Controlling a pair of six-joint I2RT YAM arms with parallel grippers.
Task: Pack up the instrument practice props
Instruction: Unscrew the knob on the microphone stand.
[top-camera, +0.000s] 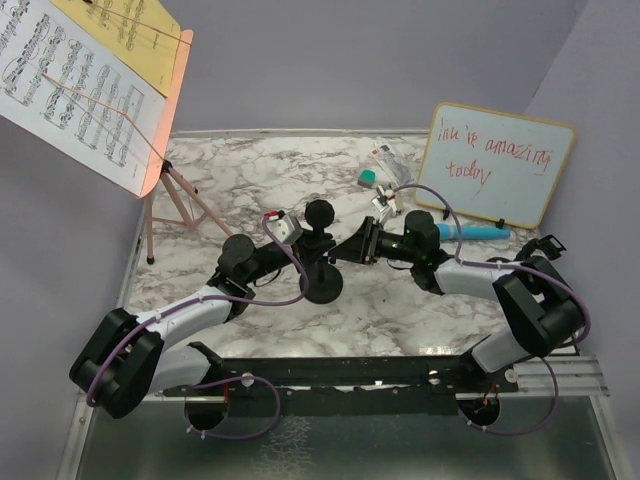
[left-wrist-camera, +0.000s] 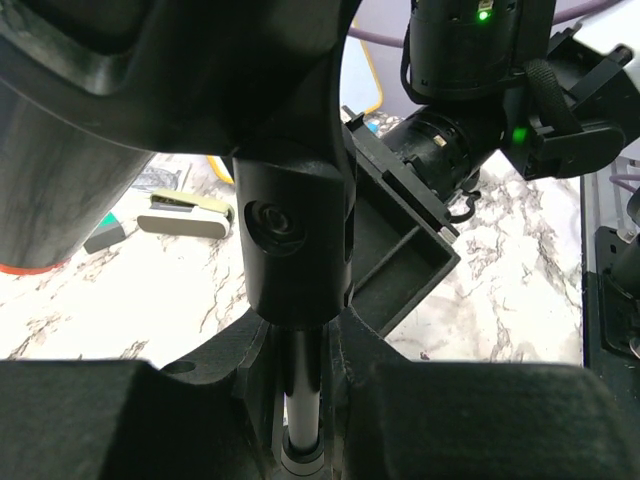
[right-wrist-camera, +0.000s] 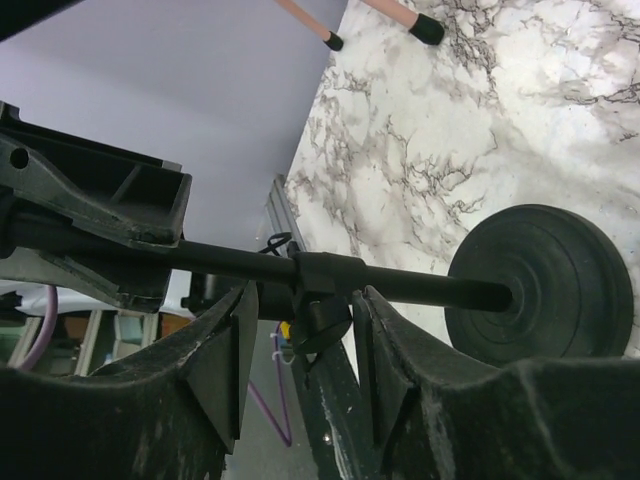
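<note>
on veined marble, round-based black pole

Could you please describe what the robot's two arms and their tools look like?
The left arm and right arm both have black joint housings, pale grey links and a looping purple cable. The right wrist shows green lights. The left tool and right tool are matte black with two chunky fingers.

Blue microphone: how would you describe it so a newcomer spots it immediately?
Start at the wood-framed whiteboard with red writing, standing at the far right of the marble table. Along its foot lies the blue microphone, flat on its side. It is the only bright blue stick-shaped thing there.
</note>
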